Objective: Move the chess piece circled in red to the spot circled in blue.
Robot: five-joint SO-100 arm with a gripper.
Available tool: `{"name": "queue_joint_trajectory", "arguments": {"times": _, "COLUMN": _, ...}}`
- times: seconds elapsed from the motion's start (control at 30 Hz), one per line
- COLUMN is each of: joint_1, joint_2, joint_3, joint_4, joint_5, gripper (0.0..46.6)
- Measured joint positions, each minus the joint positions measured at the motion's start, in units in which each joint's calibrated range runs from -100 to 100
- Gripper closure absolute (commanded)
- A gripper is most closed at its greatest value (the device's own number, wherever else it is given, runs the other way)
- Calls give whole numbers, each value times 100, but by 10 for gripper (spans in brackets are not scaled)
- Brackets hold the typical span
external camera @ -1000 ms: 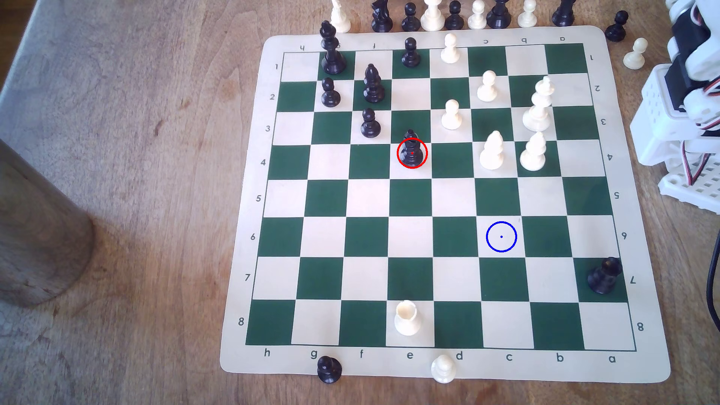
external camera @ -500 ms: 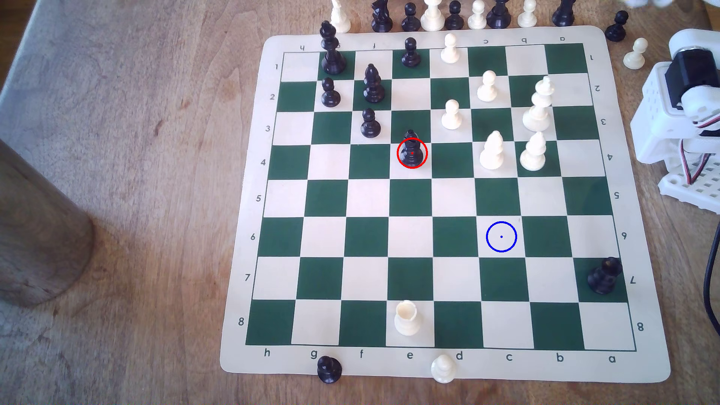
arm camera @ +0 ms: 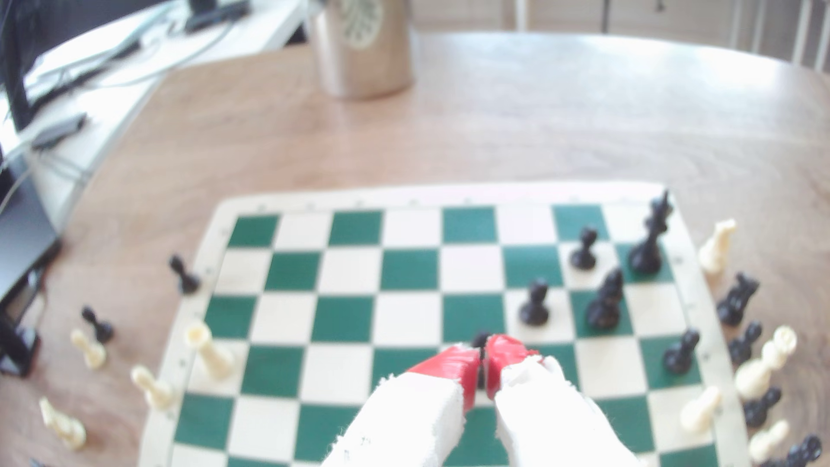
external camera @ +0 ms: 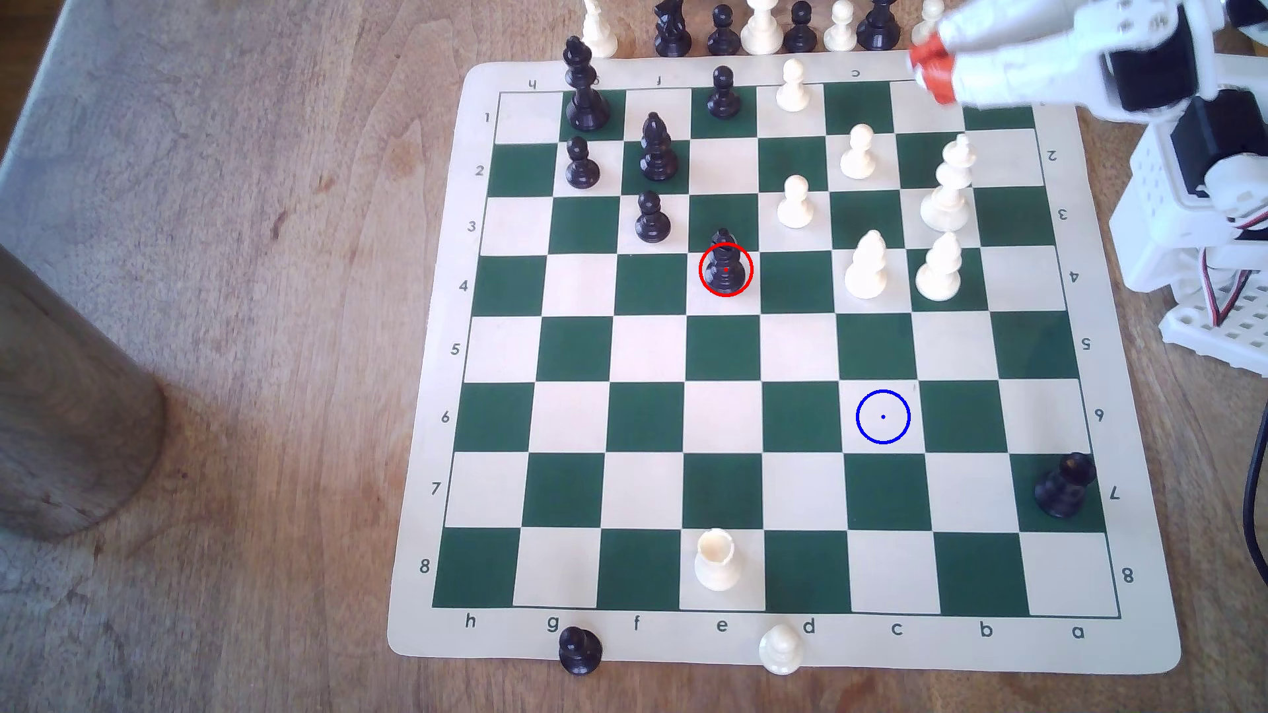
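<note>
The black bishop [external camera: 725,264], ringed in red, stands upright on a cream square near the board's middle. In the wrist view only its dark head [arm camera: 480,337] peeks out behind the red fingertips [arm camera: 453,363]. The blue-ringed cream square [external camera: 883,417] is bare, toward the exterior view's lower right. My gripper [external camera: 932,67] hangs above the board's far right corner, well away from the bishop. Its white fingers with red tips are shut, with nothing between them [arm camera: 484,361].
White pieces [external camera: 868,267] [external camera: 940,271] [external camera: 950,185] stand between the gripper and the bishop. Black pawns [external camera: 652,219] sit just beyond the bishop. A black rook [external camera: 1063,483] stands at the right edge. Captured pieces line the far edge. A metal cup [external camera: 68,397] stands at the left.
The arm has swung out from the exterior view's right edge, and the gripper now reaches over the board's far right corner. No chess piece has moved.
</note>
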Motion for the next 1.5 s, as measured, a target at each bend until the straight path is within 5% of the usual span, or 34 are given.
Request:
{"name": "queue_joint_trajectory", "arguments": {"times": 0.23, "joint_1": 265, "joint_2": 1642, "joint_3": -443, "joint_4": -151, "joint_5": -313, "gripper": 402}}
{"name": "queue_joint_trajectory", "arguments": {"times": 0.53, "joint_1": 361, "joint_2": 5136, "joint_3": -2621, "joint_4": -247, "joint_5": -1084, "gripper": 363}}
{"name": "queue_joint_trajectory", "arguments": {"times": 0.7, "joint_1": 457, "joint_2": 6276, "joint_3": -3226, "joint_4": -438, "joint_5": -1309, "gripper": 318}}
{"name": "queue_joint_trajectory", "arguments": {"times": 1.0, "joint_1": 479, "joint_2": 7675, "joint_3": -3461, "joint_4": -900, "joint_5": -1421, "gripper": 348}}
{"name": "queue_joint_trajectory", "arguments": {"times": 1.5, "joint_1": 509, "joint_2": 8387, "joint_3": -3488, "joint_4": -1410, "joint_5": -1480, "gripper": 311}}
